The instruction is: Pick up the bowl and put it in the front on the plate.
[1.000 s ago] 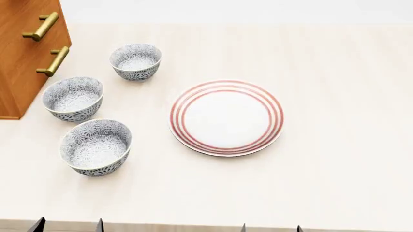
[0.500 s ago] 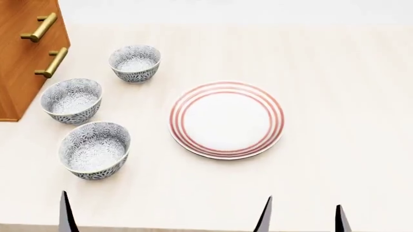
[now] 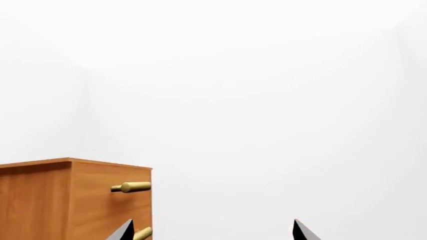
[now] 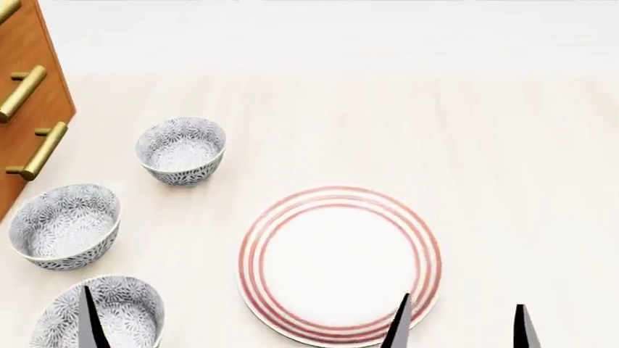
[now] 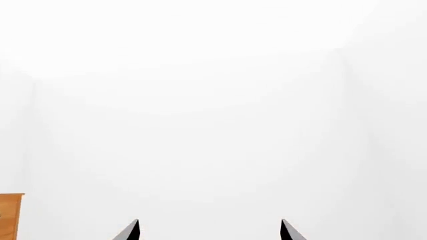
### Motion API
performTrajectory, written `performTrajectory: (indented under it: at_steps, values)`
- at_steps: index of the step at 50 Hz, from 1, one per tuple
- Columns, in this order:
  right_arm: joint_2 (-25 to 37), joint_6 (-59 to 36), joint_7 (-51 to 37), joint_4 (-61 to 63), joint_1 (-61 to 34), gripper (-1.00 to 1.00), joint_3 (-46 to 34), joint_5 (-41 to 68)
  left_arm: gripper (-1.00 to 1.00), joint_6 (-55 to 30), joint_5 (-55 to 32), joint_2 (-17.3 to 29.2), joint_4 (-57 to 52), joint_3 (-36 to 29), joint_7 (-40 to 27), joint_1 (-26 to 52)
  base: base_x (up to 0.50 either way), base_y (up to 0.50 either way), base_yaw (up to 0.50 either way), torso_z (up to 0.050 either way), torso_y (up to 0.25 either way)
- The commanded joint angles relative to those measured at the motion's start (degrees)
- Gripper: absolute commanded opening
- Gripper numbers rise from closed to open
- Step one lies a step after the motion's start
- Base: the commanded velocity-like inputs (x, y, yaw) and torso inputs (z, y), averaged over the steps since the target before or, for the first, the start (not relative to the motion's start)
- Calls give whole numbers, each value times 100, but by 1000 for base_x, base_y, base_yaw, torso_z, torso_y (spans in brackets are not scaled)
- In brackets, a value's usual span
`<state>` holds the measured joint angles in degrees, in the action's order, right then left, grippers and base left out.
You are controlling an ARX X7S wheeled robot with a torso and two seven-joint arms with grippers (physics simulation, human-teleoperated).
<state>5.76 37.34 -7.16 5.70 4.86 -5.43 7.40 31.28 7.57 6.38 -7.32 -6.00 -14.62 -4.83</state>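
Nearest me on the table [image 4: 503, 145], the bowl [image 4: 101, 315] sits just left of the plate [image 4: 338, 262], still unlifted. My left gripper [image 3: 212, 235] and right gripper [image 5: 208, 234] both show jaws spread wide, empty, tips poking in low, lined up for reaching.

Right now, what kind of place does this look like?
Probably a simulated kitchen or dining setup: three patterned bowls and a red-ringed plate sit on a pale wooden counter, beside a wooden cabinet with brass handles.
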Motion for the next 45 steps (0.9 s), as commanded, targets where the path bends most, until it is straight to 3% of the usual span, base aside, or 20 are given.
performTrajectory:
  at_steps: [1,37,45]
  values:
    - [80,182,-43,12,9,100,-105,10,100,32,79,69,-28,-63,-129,-4,500,0,0,0,0]
    - [223,357,-310,104,30,100,-213,8,100,125,343,221,-258,-208,-468,-70,499,0,0,0,0]
    - [261,442,-307,91,17,100,-276,68,100,96,330,249,-285,-241,-512,-66,0,117,0,0,0]
